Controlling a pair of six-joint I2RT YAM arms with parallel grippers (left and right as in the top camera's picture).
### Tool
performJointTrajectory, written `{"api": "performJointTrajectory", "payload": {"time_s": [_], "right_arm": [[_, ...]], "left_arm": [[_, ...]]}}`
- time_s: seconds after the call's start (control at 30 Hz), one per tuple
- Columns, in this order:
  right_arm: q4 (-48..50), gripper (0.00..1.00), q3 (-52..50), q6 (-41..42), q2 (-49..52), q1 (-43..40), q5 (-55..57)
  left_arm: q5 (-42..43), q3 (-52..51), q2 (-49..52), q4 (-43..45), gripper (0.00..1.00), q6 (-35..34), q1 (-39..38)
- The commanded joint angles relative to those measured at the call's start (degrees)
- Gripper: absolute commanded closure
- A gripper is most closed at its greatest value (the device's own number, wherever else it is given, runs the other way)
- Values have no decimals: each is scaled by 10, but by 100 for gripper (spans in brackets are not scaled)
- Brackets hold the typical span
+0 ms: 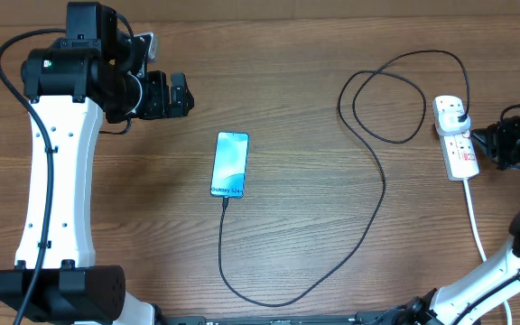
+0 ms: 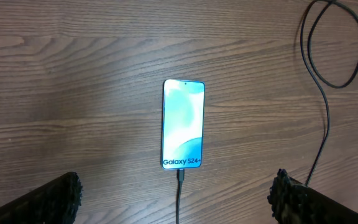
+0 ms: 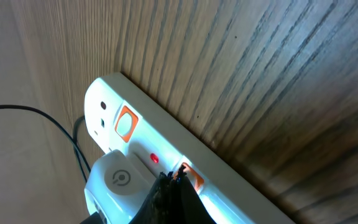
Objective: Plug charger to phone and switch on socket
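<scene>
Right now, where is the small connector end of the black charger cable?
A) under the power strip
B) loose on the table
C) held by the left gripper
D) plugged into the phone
D: the charger runs straight into the phone at its end by the Galaxy text.

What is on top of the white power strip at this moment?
The charger plug sits in one outlet. The shut right gripper has its tip at a reddish switch and covers part of it, so contact cannot be confirmed.
</scene>
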Motion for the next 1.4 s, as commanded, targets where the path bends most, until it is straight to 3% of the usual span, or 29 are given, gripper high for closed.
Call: {"api": "performJointTrajectory", "payload": {"time_s": [0.0,1.37], "right_arm": [[6,96,-3,-2,1,6,7],[-17,96,-4,-2,52,38,48]], "left_arm": [[-3,6,-4,1,0,-5,-1],[-3,6,-4,1,0,-5,-1]]}}
